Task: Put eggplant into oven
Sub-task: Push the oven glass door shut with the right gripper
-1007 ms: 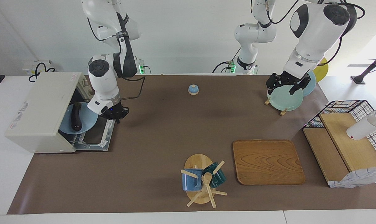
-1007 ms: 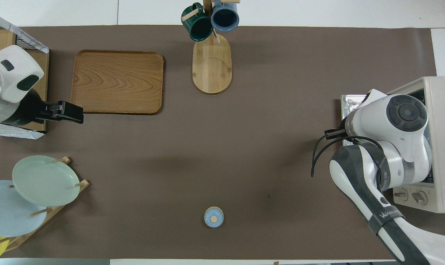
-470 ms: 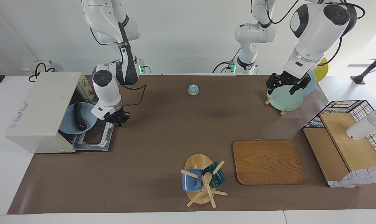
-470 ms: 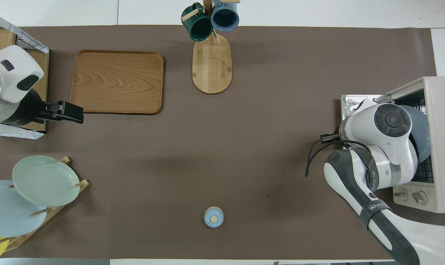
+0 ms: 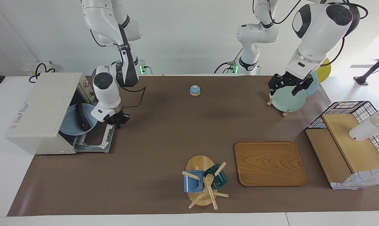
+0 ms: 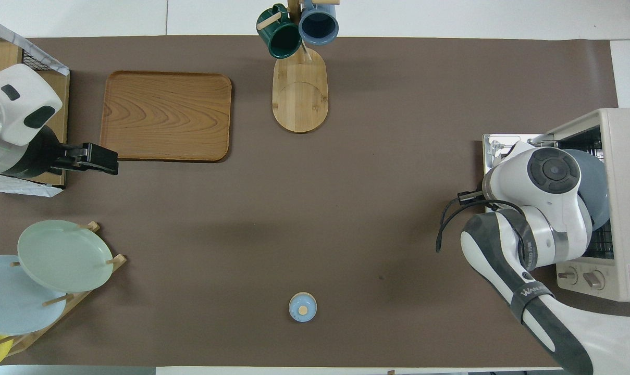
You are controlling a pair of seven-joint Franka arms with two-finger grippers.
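The cream-white oven (image 5: 42,110) stands at the right arm's end of the table, its door (image 5: 97,138) dropped flat. A blue plate (image 5: 71,127) sits half inside the oven mouth, and the dark eggplant (image 5: 81,117) lies slanted on it. My right gripper (image 5: 118,121) is shut, low over the door's edge nearer the robots, just beside the plate's rim, with nothing seen between its fingertips. In the overhead view the right arm hides that gripper and the eggplant; only the oven (image 6: 627,172) and a piece of the plate (image 6: 598,182) show. My left gripper (image 5: 286,88) hangs open between the plate rack and the wooden tray and waits.
A small blue bell (image 5: 194,90) stands near the robots' edge. A wooden mug tree (image 5: 205,185) and a wooden tray (image 5: 270,163) lie farther out. The plate rack (image 5: 286,100) and a wire basket with wooden shelves (image 5: 349,141) are at the left arm's end.
The right arm's wrist has swung and its gripper has shifted slightly beside the plate. The eggplant now lies more slanted on the plate. The left arm has not moved.
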